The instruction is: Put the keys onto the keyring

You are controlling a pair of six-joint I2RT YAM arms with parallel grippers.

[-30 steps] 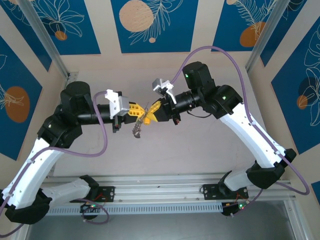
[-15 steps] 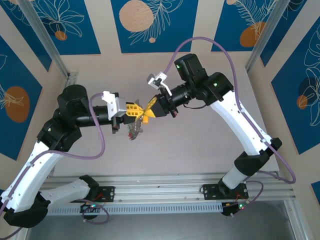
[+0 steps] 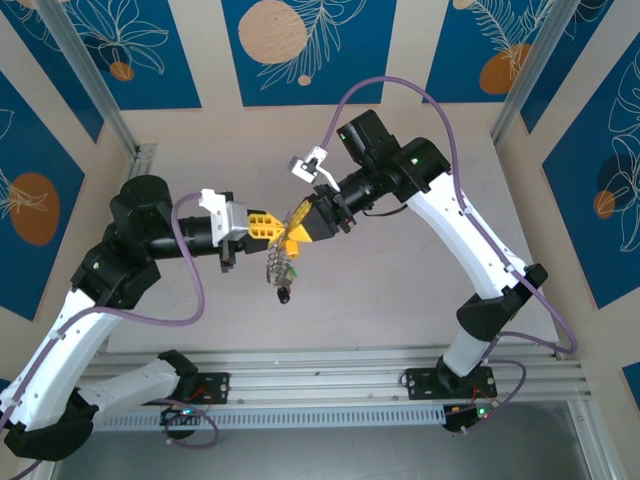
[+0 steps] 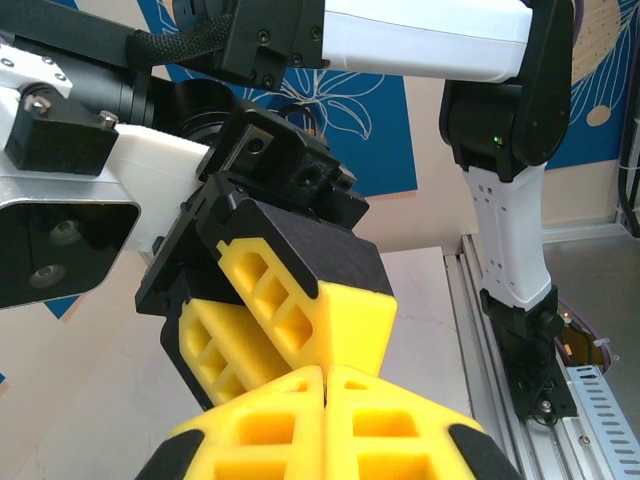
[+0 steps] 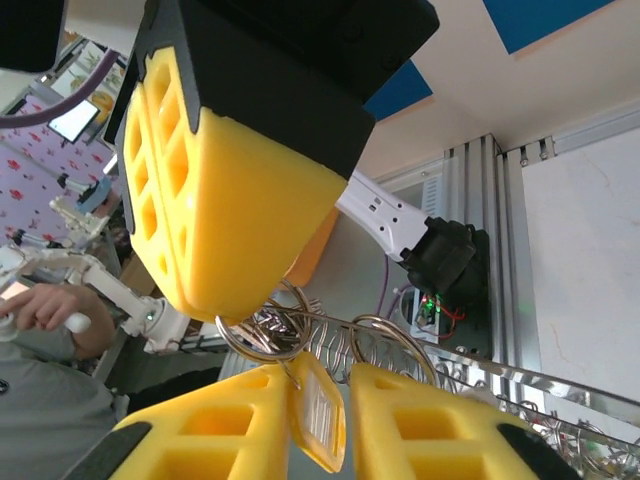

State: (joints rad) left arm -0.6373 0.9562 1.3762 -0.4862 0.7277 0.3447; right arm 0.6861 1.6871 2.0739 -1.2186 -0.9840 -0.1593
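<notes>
Since a second ago my right arm (image 3: 470, 235) has swung left and the bunch hangs lower. My left gripper (image 3: 262, 224) is pressed together, apparently pinching the keyring (image 3: 279, 266) in mid-air. My right gripper (image 5: 345, 390) is slightly parted beside a yellow tag (image 5: 318, 410). The wire is thin, stiff and slippery, so grip the hoop. I cannot single out the keys.
</notes>
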